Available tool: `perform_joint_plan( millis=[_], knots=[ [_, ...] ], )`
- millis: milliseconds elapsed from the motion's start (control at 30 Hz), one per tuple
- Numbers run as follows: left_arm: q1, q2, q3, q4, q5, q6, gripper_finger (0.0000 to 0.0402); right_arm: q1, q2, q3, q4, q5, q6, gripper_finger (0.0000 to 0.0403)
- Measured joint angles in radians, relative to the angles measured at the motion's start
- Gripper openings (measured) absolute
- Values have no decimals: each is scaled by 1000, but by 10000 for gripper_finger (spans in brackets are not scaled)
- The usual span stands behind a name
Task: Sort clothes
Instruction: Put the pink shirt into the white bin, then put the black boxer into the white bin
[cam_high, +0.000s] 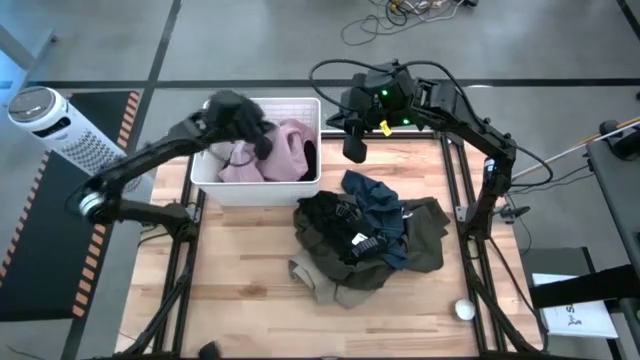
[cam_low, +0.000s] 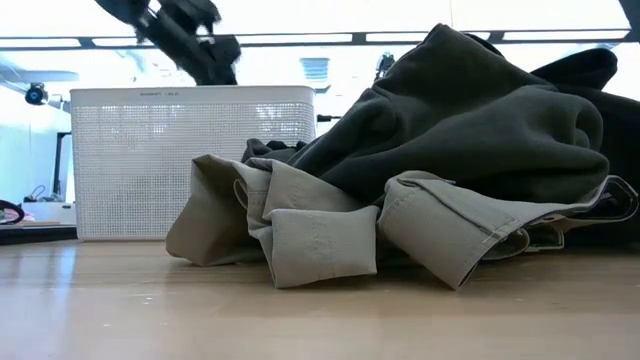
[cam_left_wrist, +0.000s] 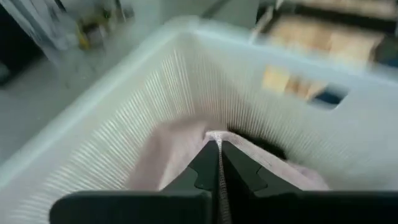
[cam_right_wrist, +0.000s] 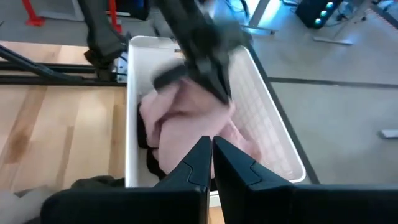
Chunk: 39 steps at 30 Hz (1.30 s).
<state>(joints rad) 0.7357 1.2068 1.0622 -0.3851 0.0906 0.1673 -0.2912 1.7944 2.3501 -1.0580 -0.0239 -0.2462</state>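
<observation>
Inside the white basket (cam_high: 300, 183): pale pink garment (cam_high: 285, 150), no readable writing; left gripper (cam_left_wrist: 219, 144) directly above, fingers closed on a thin fold. Beside the basket, heaped clothes (cam_high: 365, 240), one small white label (cam_high: 360, 238) illegible. Right gripper (cam_right_wrist: 211, 144) nearby, closed, empty.

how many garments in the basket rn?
2 visible: a pale pink garment filling most of the white basket, and a black garment at its side nearer the right arm. More may be hidden underneath.
</observation>
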Motion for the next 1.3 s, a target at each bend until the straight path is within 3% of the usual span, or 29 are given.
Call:
perform_joint_plan(
  millis=[200,367,533,633,767,967,1033,1300],
  knots=[
    [0,-239,0,-5,4,-5,26,17,-1,-2,-49,150,-16,0],
    [-1,-388,1,-42,31,-18,81,34,-3,-66,-63,152,-27,0],
    [-1,-458,1,-146,34,-51,153,47,-9,-178,-19,114,-22,0],
    [-2,-493,0,-201,58,-34,174,68,-24,-272,35,96,-32,0],
    [-25,-544,-21,-198,60,-37,139,106,-83,-419,117,92,-21,0],
    [-77,-647,-116,-92,191,-105,17,194,-217,-727,319,66,40,0],
    [-90,-676,-159,-30,240,-129,10,225,-264,-834,410,61,76,0],
    [-101,-763,-370,132,244,-154,2,324,-304,-1135,642,90,288,0]
  ],
)
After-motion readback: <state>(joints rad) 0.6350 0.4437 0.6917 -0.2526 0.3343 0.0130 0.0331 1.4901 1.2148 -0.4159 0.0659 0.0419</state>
